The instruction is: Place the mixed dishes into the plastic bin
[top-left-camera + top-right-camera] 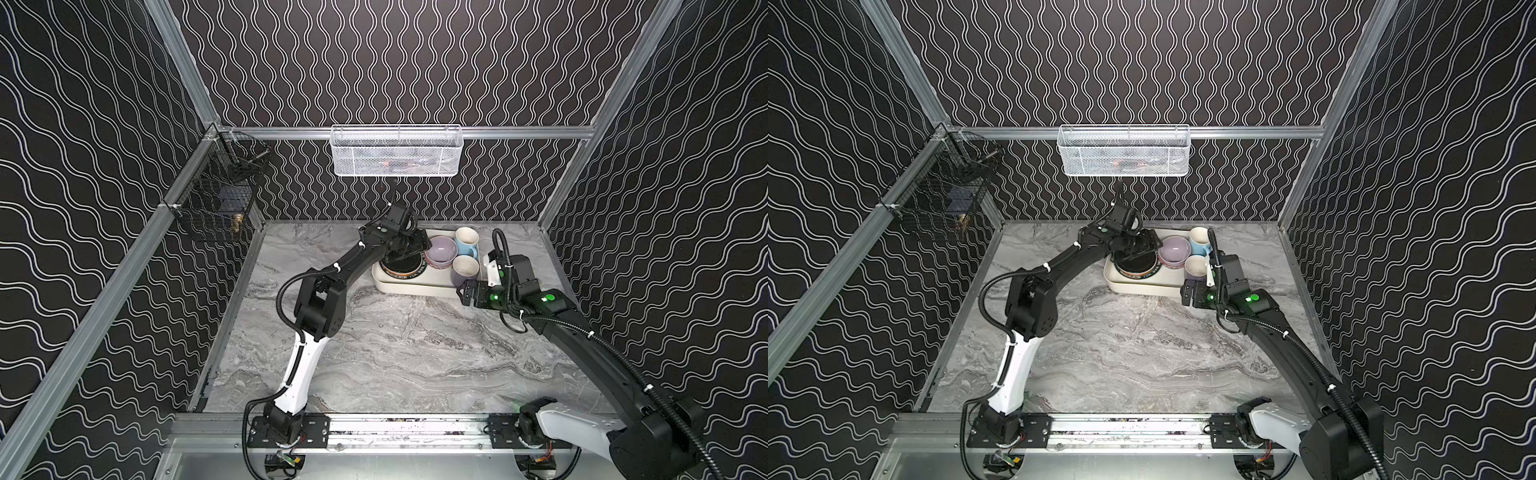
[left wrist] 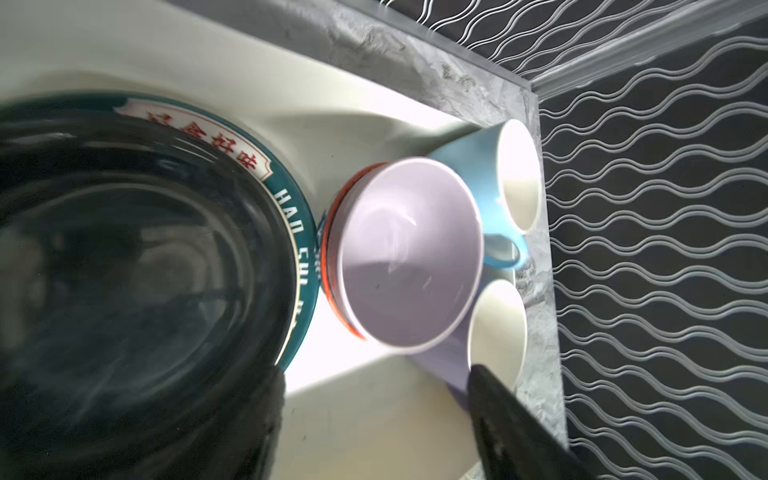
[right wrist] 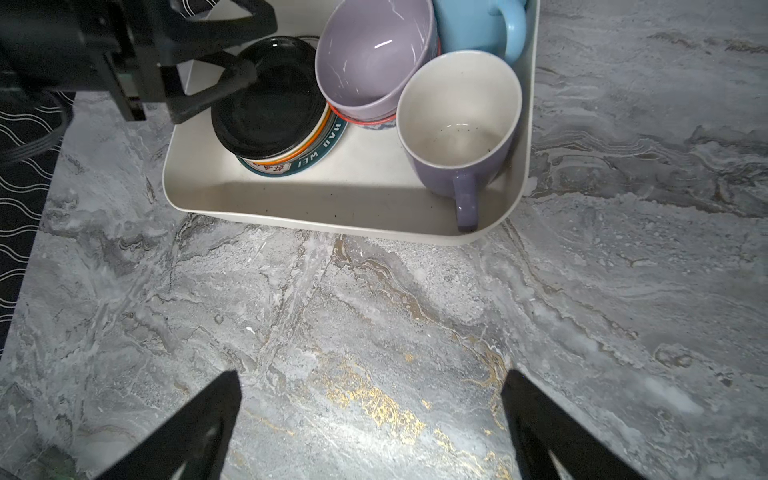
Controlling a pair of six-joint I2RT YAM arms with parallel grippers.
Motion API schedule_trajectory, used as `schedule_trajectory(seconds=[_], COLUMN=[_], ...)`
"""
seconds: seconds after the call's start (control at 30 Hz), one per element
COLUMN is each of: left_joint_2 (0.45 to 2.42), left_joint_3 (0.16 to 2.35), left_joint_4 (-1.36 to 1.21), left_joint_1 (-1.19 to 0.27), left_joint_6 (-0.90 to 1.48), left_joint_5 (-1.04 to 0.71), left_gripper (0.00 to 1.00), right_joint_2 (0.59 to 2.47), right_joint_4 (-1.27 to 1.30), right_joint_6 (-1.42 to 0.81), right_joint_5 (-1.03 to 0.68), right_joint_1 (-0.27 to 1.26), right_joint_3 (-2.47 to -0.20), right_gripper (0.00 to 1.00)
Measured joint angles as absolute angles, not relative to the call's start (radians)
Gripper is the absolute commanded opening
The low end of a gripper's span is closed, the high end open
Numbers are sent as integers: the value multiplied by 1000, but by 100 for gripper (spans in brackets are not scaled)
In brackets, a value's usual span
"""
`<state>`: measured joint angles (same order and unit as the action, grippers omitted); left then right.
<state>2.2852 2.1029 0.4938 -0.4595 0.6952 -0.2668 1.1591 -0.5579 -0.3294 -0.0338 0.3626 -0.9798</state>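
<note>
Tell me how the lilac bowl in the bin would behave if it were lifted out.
The lilac bowl looks rigid and glazed, so probably slippery and chippable. It sits tilted, nested in an orange-patterned bowl, so that one may shift or lift along. Mugs crowd it in the plastic bin, so knocks seem likely.

Twin overhead views share everything — wrist cameras look close.

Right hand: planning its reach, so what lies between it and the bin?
Only bare marble table between right hand and bin, per the right wrist view.
</note>
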Motion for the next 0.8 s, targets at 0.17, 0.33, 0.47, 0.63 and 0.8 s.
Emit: schedule_trajectory(seconds=[0.17,0.33,0.47,0.63,0.8], left_joint_2=[2171,1885,1789,1824,1900], left_joint_3=[2011,1648,1490,1445,1483], left_joint_4=[500,467,450,466,469], left_joint_1=[-459,-460,-437,-428,-428], left_joint_6=[617,545,514,497,497], left_joint_5=[-165,-9,147,247,264], left_gripper=[84,83,77,74,69], right_joint_2=[1117,1090,1151,1248,1320], right_joint_4=[-572,-569,-565,-549,-510], right_joint_6=[-342,-361,-380,-406,-435], right_joint_5=[27,83,130,132,148], right_joint_1=[359,351,332,303,261], right_joint_3=[-982,-966,-945,-959,-997], right_gripper=[99,99,74,50,34])
